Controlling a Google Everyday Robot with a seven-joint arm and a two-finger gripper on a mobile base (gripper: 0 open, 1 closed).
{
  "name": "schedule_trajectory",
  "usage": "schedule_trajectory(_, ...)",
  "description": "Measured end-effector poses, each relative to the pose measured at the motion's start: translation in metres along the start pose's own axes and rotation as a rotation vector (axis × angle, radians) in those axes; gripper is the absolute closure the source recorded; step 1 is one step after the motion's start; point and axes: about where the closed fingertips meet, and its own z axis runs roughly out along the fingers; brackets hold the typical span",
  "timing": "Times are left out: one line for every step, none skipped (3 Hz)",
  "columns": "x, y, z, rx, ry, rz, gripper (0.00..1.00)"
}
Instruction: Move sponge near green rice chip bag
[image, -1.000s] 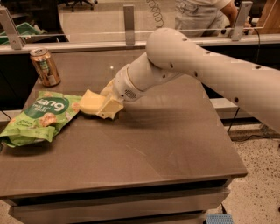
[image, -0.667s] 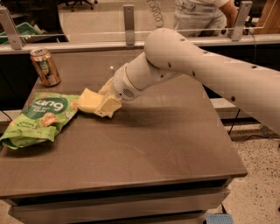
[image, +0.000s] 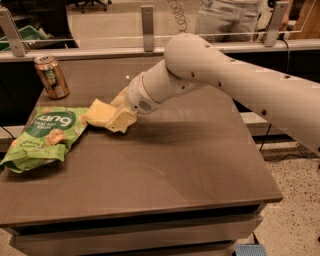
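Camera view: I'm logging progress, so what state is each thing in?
sponge: at the gripper, its far edge reaching the bag.
green rice chip bag: lying flat, crinkled, label up.
can: upright, behind the bag.
gripper: low over the table, against the sponge.

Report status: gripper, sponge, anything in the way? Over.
Gripper low over the table, at the sponge. Sponge right beside green rice chip bag. Drink can behind bag, not in the way.
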Motion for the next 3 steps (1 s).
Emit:
schedule_trajectory(-0.0025,-0.0008,0.0001,-0.001,-0.008,-0.003,0.12)
schedule_trajectory(-0.0057,-0.0014,-0.0008,-0.001,-0.014,-0.009,0.00)
schedule_trajectory(-0.0078,0.0003,-0.0044,0.003,-0.023,-0.009,0.00)
